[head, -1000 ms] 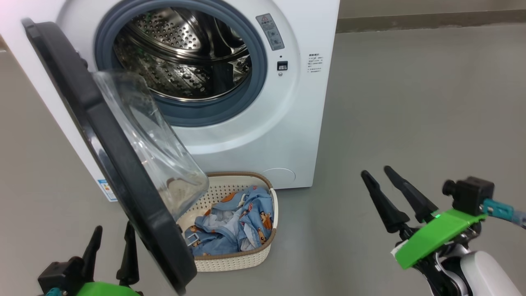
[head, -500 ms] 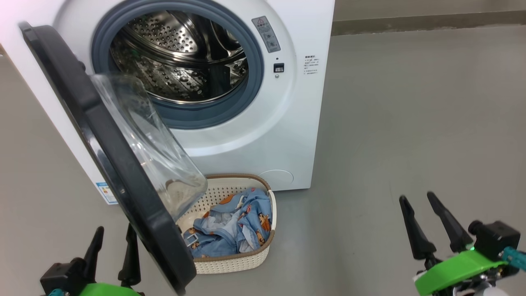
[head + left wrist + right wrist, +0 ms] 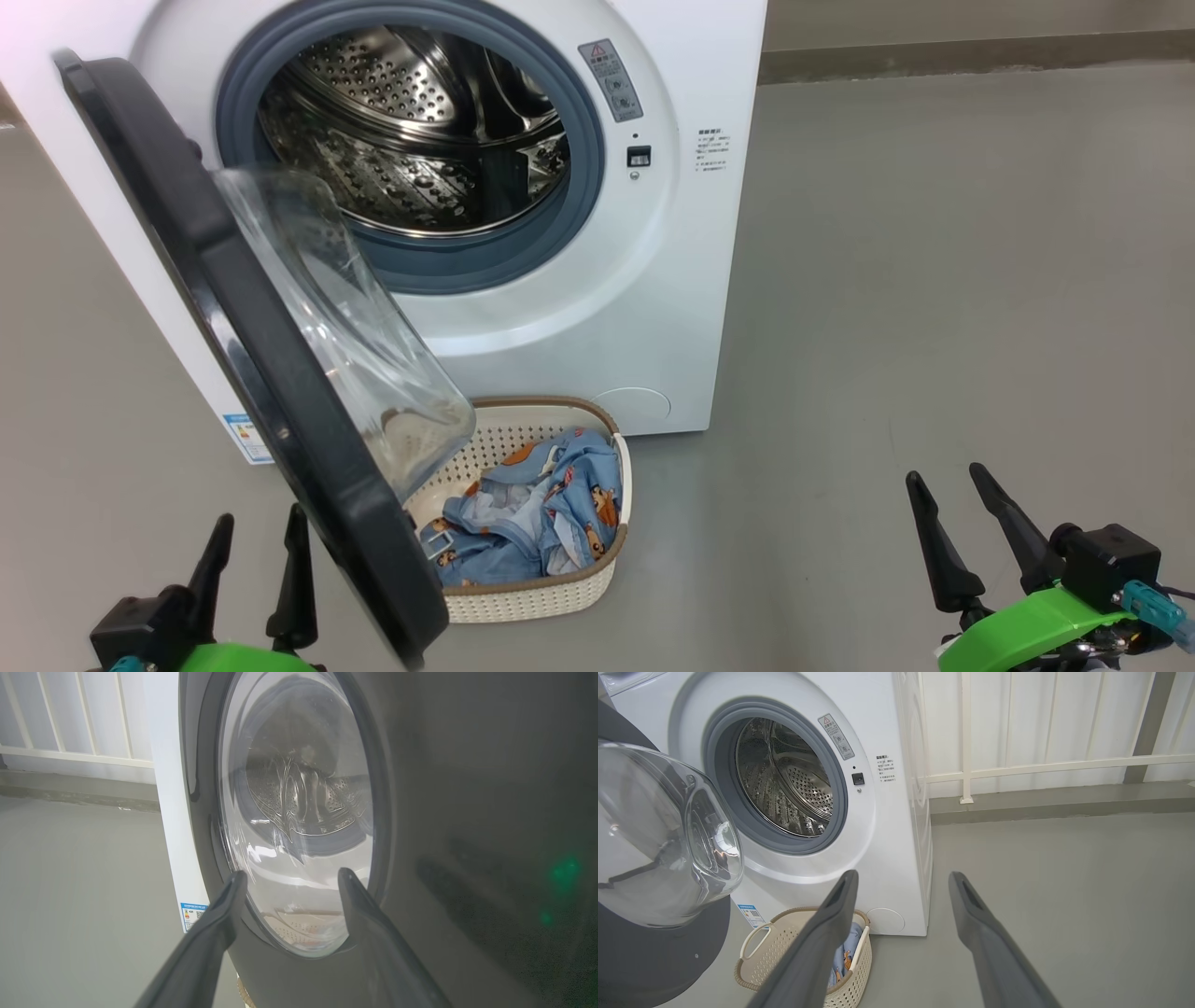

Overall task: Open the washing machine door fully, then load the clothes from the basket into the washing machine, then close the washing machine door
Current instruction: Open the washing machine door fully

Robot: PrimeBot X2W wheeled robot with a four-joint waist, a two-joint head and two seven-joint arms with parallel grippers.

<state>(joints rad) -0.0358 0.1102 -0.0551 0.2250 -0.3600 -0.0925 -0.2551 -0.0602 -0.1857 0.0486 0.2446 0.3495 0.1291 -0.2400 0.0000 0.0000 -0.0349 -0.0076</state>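
The white washing machine (image 3: 653,308) (image 3: 887,826) stands ahead with its steel drum (image 3: 411,121) bare. Its black-rimmed door (image 3: 271,373) (image 3: 299,812) (image 3: 654,858) hangs partly open, swung out toward me, the glass bowl over the basket's left part. The cream basket (image 3: 546,593) (image 3: 794,942) sits on the floor at the machine's foot and holds the blue bear-print clothes (image 3: 541,518) (image 3: 843,956). My left gripper (image 3: 260,523) (image 3: 290,876) is open at the lower left, just outside the door's face. My right gripper (image 3: 943,476) (image 3: 901,876) is open and holds nothing, low at the right, well away from the basket.
Grey floor (image 3: 934,280) stretches to the right of the machine. A white railing (image 3: 1041,765) and a low kerb run along the back wall. A blue label (image 3: 247,437) sits low on the machine's front.
My right gripper has dropped from mid-right to the lower right of the head view, still open. The left gripper and the door stay put. The head camera shifted slightly.
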